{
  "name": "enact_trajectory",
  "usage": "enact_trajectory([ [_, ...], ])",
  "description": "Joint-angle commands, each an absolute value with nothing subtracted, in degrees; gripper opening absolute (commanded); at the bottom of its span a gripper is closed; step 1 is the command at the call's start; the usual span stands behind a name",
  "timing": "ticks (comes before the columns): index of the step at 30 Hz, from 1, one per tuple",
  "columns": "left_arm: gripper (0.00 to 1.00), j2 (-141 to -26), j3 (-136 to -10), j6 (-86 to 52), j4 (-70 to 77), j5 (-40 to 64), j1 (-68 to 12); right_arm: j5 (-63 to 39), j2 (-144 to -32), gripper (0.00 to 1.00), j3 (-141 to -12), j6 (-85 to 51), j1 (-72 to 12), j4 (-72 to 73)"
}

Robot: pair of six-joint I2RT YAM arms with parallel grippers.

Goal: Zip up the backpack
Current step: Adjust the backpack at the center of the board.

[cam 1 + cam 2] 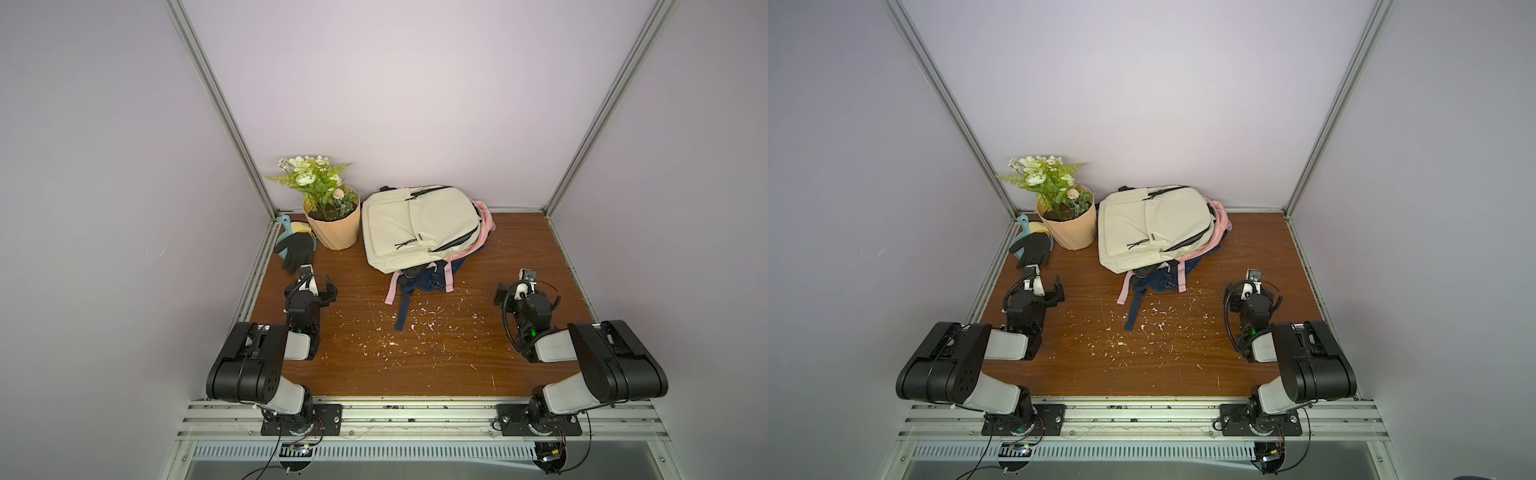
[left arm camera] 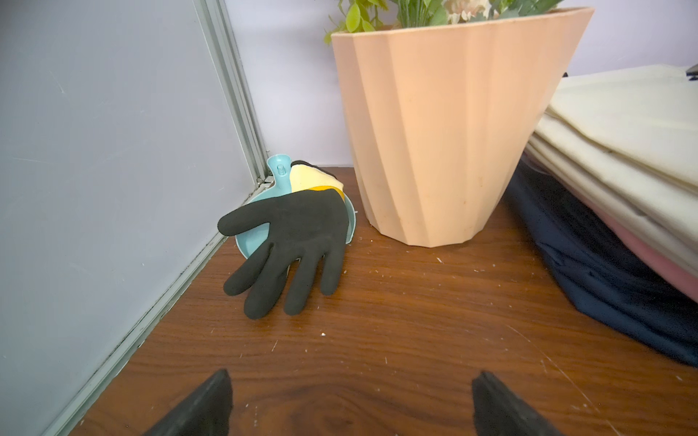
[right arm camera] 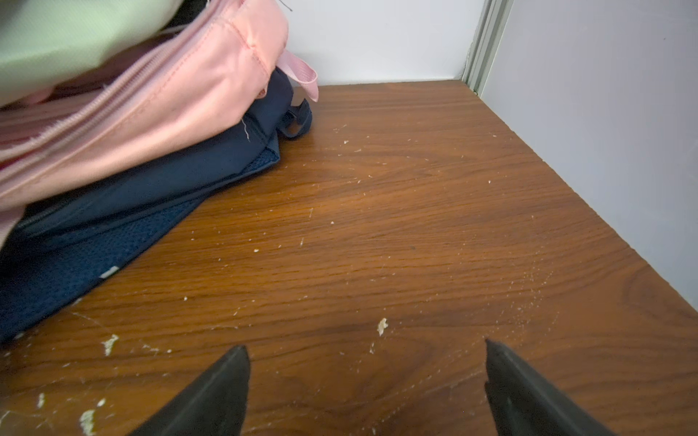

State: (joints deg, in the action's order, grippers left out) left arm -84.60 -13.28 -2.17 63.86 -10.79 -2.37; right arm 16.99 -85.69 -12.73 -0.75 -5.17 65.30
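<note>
left gripper (image 2: 351,381) and right gripper (image 3: 366,351) splayed wide, empty. cream backpack (image 1: 419,226) flat at table (image 1: 457,353) 12 o'clock, long axis 9–3; open zipper (image 1: 457,241) on its 3 o'clock edge, 10 o'clock from nearer right gripper.

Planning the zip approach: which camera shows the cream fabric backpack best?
In both top views the whole cream fabric backpack shows, zipper gap included. Left wrist catches only its edge; right wrist only a blurred corner.
</note>
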Motion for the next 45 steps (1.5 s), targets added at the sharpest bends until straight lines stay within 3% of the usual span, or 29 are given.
enact_trajectory([
  [1,1.00,-79.3,-17.6,1.3,55.0,-12.0,-4.6,12.1,-79.7,1.00,-19.1,1.6,-5.4,54.6],
  [10,1.00,-60.4,-22.4,-6.6,36.9,-11.7,-8.6,9.9,-60.1,0.99,-20.8,-2.9,-6.2,42.6],
  [15,1.00,-52.6,-28.5,-28.5,22.3,-24.0,-8.6,13.3,-50.4,1.00,-22.6,-11.1,-6.1,35.7],
  [19,1.00,-53.0,-33.4,-45.7,7.2,-29.6,-6.9,23.6,-46.4,0.99,-26.7,-30.6,-5.6,22.5],
  [25,1.00,-61.3,-36.1,-41.5,8.4,-13.0,-2.9,11.9,-54.7,1.00,-33.6,-27.9,-4.4,16.9],
  [31,1.00,-72.7,-43.2,-36.4,9.2,-8.3,-9.6,3.1,-68.4,0.99,-41.7,-28.0,-4.8,13.4],
  [45,1.00,-96.1,-59.4,-35.3,11.5,2.3,-15.8,1.3,-91.3,0.95,-63.5,-28.0,-13.7,11.2],
])
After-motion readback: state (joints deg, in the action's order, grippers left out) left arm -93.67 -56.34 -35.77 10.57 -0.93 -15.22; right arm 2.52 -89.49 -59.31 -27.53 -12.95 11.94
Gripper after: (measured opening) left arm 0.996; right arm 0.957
